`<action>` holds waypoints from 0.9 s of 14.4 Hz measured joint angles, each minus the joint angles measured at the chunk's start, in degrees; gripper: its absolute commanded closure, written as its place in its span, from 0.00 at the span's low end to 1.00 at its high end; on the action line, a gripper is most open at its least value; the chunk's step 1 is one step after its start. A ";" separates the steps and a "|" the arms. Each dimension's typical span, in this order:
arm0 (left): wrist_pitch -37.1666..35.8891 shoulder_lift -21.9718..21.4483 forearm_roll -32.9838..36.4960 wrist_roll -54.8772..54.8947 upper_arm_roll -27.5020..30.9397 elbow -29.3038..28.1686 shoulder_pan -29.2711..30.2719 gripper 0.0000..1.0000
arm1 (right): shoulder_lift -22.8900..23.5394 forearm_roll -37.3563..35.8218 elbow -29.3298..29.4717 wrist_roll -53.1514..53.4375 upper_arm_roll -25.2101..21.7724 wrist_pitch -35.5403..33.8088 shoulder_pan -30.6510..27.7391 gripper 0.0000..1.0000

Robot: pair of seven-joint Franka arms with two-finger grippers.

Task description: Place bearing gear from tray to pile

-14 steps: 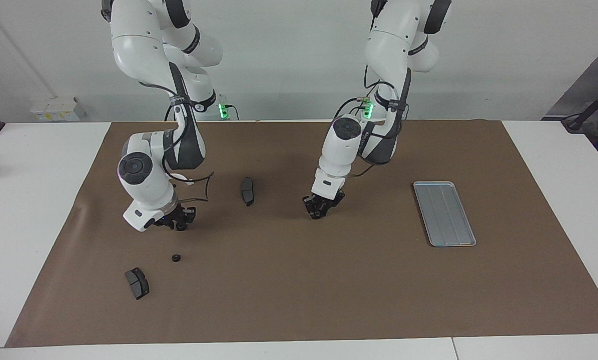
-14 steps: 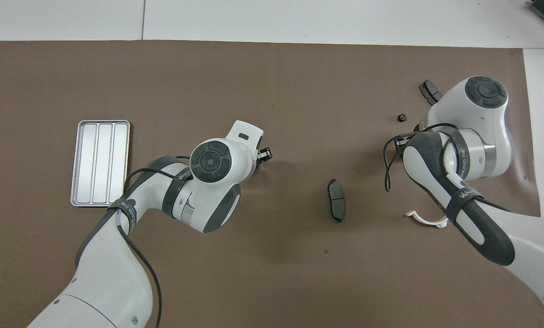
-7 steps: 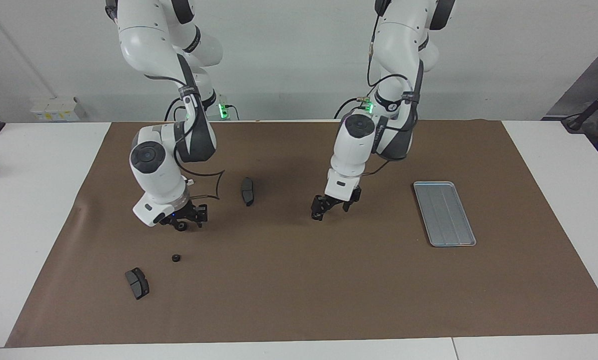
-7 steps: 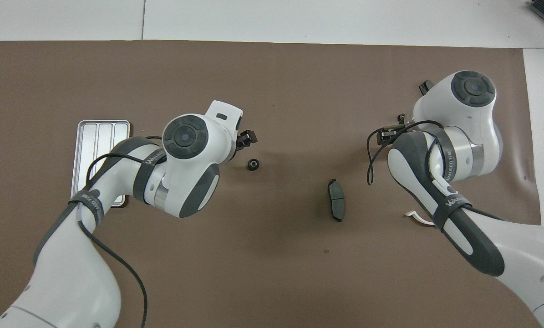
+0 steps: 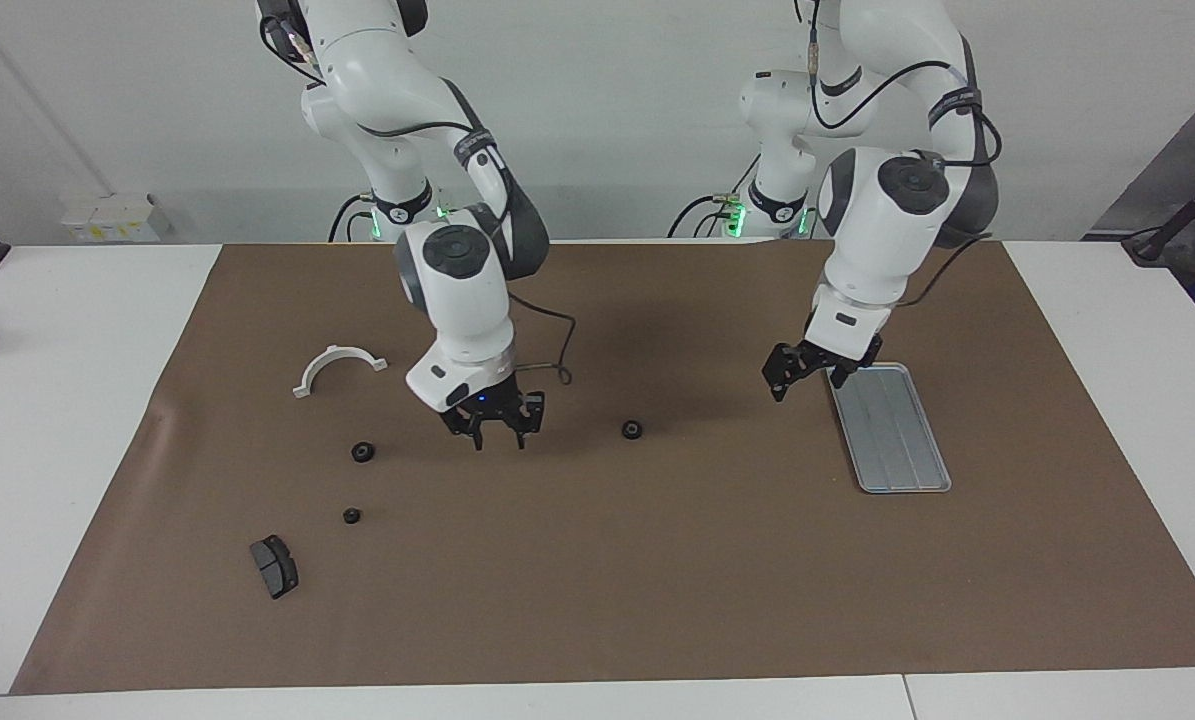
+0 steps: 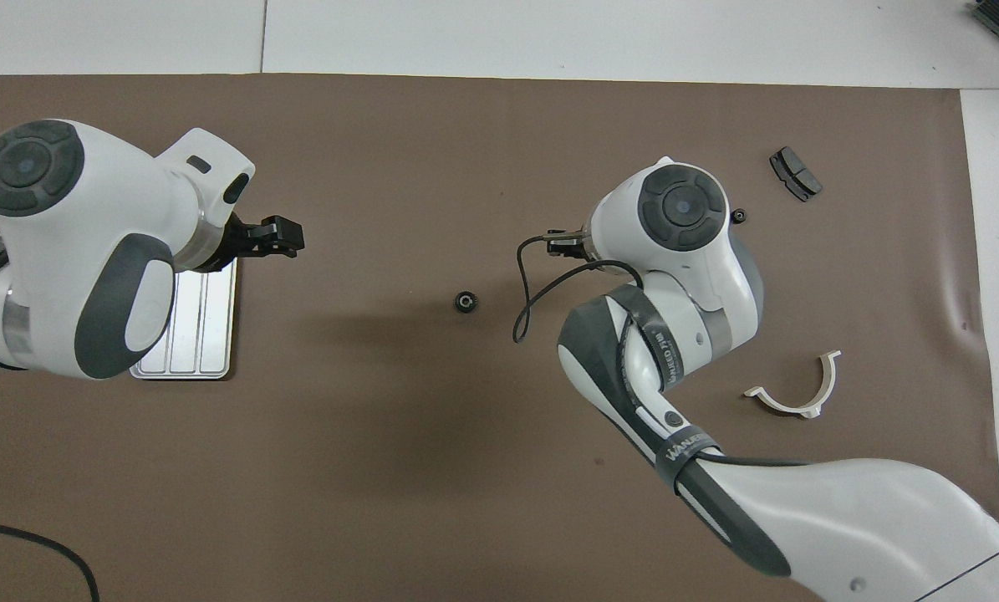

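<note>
- The left tool (image 5: 807, 378) now hangs over the robot-side edge of the tray (image 5: 892, 430), at mid-height of the facing view. It stands wide and carries nothing. A second ago it was down at mid-desk.
- Where it was, a bearing gear (image 5: 632, 430) now lies alone on the brown mat, near the centre of the frame and well apart from the tray.
- The tray looks empty.
- The right tool (image 5: 498, 432) has left the pile (image 5: 361, 452) and hovers between it and the centre gear, part-open and empty.
- The pile has grown: the new gear lies above the older gear (image 5: 352, 516) in the lower part of the frame.
- Judgement: the centre gear is a drop for handover. The right arm probably collects it next.
</note>
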 measured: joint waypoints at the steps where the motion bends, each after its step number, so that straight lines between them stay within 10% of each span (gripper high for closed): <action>1: -1.09 -0.44 0.00 3.83 0.01 -0.03 1.81 0.00 | 0.40 0.00 0.32 2.21 0.03 1.04 2.07 0.38; 13: -20.31 -11.82 -0.01 20.89 -0.27 3.22 9.17 0.00 | 8.38 -2.86 1.13 16.01 -0.19 12.14 12.46 0.43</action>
